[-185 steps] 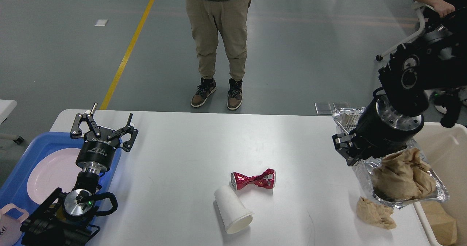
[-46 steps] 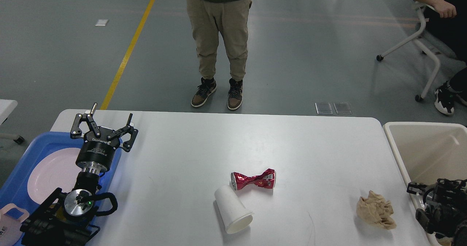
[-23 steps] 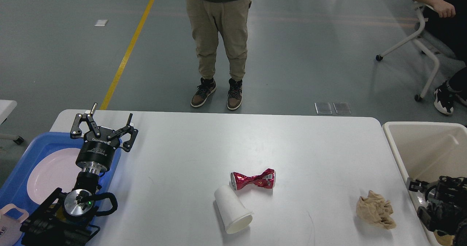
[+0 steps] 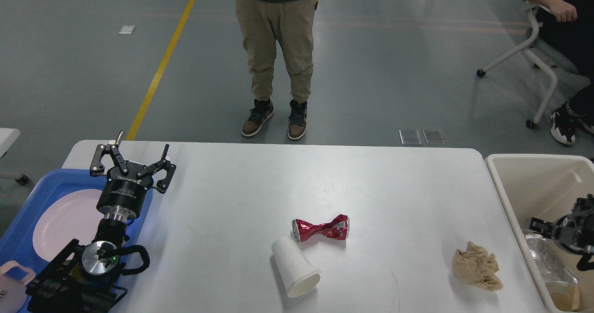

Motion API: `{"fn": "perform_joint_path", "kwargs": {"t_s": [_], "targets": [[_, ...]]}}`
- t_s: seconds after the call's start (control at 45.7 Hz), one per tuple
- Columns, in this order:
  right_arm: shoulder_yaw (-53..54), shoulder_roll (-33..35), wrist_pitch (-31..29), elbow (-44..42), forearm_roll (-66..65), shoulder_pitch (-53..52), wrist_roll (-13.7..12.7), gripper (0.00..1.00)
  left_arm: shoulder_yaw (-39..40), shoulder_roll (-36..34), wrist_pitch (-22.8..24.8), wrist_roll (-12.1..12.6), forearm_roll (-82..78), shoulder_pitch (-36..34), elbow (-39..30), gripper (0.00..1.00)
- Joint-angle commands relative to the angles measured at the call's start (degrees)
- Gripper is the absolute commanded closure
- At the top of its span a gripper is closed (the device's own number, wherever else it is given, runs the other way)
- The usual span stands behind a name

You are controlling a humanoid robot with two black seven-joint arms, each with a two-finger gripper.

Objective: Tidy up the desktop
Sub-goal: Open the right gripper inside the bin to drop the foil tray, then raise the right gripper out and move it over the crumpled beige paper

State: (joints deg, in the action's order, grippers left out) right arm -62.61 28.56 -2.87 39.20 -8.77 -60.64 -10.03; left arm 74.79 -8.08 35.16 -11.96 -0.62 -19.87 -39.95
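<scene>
The white desktop [image 4: 260, 178] holds a crushed red can [image 4: 320, 229], a white paper cup [image 4: 296, 266] lying on its side just in front of the can, and a crumpled brown paper wad [image 4: 476, 266] near the right edge. My left gripper [image 4: 132, 159] is open and empty, pointing up over the table's left edge beside the blue tray [image 4: 25, 211]. My right gripper [image 4: 564, 231] is small and dark at the right edge, over the beige bin [image 4: 506, 192]; I cannot make out its jaws. A foil tray [image 4: 550, 262] lies inside the bin.
A pink plate [image 4: 62, 220] lies in the blue tray, and a pink mug [image 4: 11, 287] shows at the bottom left. A person [image 4: 274, 48] stands beyond the far table edge. A seated person and a chair [image 4: 533, 48] are at the far right.
Four seconds ago my right gripper held the foil tray with brown paper over the table's right edge. The foil tray now lies in the bin, and the right gripper has moved down. The left arm is still.
</scene>
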Motion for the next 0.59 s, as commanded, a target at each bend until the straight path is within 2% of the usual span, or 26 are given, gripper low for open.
{"fn": "perform_joint_path", "kwargs": {"t_s": [0.0,0.131,0.372,0.459,0.569], "targets": [[-3.74,3.25,-5.03,11.84,0.07,-12.54,0.01,0.0,0.0,-0.01,0.0,0.0,0.0,0.0,-0.04,0.04],[-8.49,3.6,-13.02,21.96,0.33,-27.05,-0.08,0.0,0.0,-0.01,0.0,0.0,0.0,0.0,-0.04,0.04],[-9.55,0.97,-34.91,34.61,0.68,-51.04,-0.08,0.0,0.0,-0.01,0.0,0.0,0.0,0.0,-0.04,0.04],[-10.34,-1.14,-38.6,40.41,0.77,-58.78,-0.08,0.0,0.0,-0.01,0.0,0.0,0.0,0.0,0.04,0.04],[-11.22,-2.02,-39.05,49.38,1.91,-68.01,-0.08,0.0,0.0,-0.01,0.0,-0.09,0.0,0.0,0.04,0.04]]}}
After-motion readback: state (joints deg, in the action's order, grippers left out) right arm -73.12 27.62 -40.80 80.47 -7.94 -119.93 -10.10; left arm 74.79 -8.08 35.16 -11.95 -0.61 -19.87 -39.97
